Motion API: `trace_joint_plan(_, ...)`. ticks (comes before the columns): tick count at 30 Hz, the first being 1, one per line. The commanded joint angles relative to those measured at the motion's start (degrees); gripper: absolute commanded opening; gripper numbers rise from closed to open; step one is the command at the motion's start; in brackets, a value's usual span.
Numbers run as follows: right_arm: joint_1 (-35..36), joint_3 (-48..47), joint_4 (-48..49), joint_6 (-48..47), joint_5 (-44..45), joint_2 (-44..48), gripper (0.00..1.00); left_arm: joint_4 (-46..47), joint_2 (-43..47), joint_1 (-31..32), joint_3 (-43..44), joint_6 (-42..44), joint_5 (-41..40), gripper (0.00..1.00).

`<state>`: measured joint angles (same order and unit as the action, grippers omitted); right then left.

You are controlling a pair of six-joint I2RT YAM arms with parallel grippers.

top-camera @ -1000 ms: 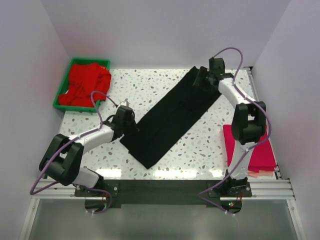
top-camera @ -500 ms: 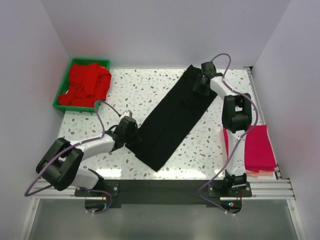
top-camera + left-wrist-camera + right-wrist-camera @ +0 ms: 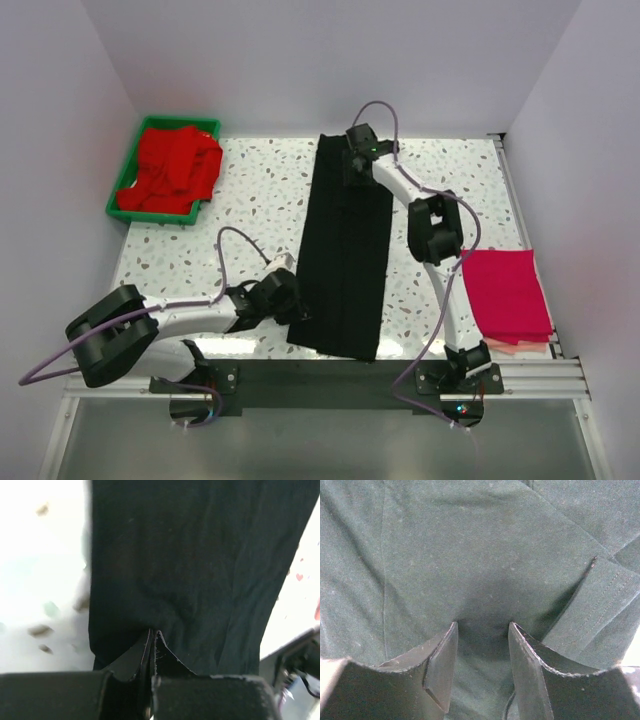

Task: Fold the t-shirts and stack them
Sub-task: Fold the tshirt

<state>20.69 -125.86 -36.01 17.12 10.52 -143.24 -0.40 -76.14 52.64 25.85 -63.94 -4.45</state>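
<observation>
The black t-shirt (image 3: 345,250), folded into a long strip, lies lengthwise from the far edge of the table to the near edge. My left gripper (image 3: 295,300) is shut on its near left edge; in the left wrist view the jaws (image 3: 152,632) pinch the black cloth (image 3: 190,555). My right gripper (image 3: 352,160) is at the shirt's far end. In the right wrist view its jaws (image 3: 482,627) stand a little apart over the cloth (image 3: 470,545), with nothing gripped between them. A folded magenta-pink t-shirt (image 3: 507,295) lies at the near right. Red t-shirts (image 3: 170,170) are piled in the tray.
The green plastic tray (image 3: 118,205) stands at the far left corner. The right arm's elbow (image 3: 435,230) rises between the black shirt and the magenta one. White walls close in the table on three sides.
Both grippers have swung the black shirt from a diagonal to lengthwise: the right gripper moved left along the far edge, the left gripper moved toward the near edge and rightward.
</observation>
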Motion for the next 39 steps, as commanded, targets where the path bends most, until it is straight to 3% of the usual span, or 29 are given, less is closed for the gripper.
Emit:
trace_joint_plan(1, 5.1, -5.0, -0.9, -5.6, -1.2, -2.1, 0.5, -4.0, -1.1, 3.2, -2.7, -5.0, 1.1, 0.0)
trace_joint_plan(7, 6.6, -14.4, -0.7, -8.0, -2.0, -7.5, 0.54, -2.9, -0.8, 3.2, -2.3, -5.4, 1.5, 0.01)
trace_joint_plan(15, 6.3, -14.2, 4.4, -9.7, -4.1, -4.2, 0.6, -5.4, 0.5, 2.9, -1.1, -4.4, 3.7, 0.0)
trace_joint_plan(17, 6.2, -14.3, 4.5, -9.4, -4.8, -0.7, 0.65, -7.8, 3.4, 2.8, 0.5, -2.5, 2.8, 0.06)
trace_joint_plan(20, 5.9, -12.8, 3.5, -8.3, -5.0, 6.5, 0.74, -12.3, 8.3, 2.6, 2.8, -0.6, -0.6, 0.28)
trace_joint_plan(23, 5.1, -8.5, 0.3, -4.1, -4.7, 15.4, 0.75, -16.8, 11.8, 1.9, 4.4, 1.5, -2.2, 0.36)
trace_joint_plan(26, 5.2, 6.1, 0.8, 1.8, -6.6, 28.1, 0.75, -18.9, 13.9, 1.9, 4.6, 2.6, -1.7, 0.43)
trace_joint_plan(30, 7.0, 39.9, 8.5, 10.3, -10.3, 47.1, 0.72, -20.3, 14.6, 1.9, 3.8, 4.5, 0.0, 0.49)
trace_joint_plan(33, 10.4, 56.9, 9.0, 15.3, -9.1, 59.2, 0.69, -20.5, 14.9, 1.9, 2.5, 5.6, 1.3, 0.51)
trace_joint_plan(39, 14.7, 76.7, 3.5, 18.8, -10.4, 77.4, 0.68, -19.5, 15.1, 2.0, 0.8, 6.7, 4.0, 0.55)
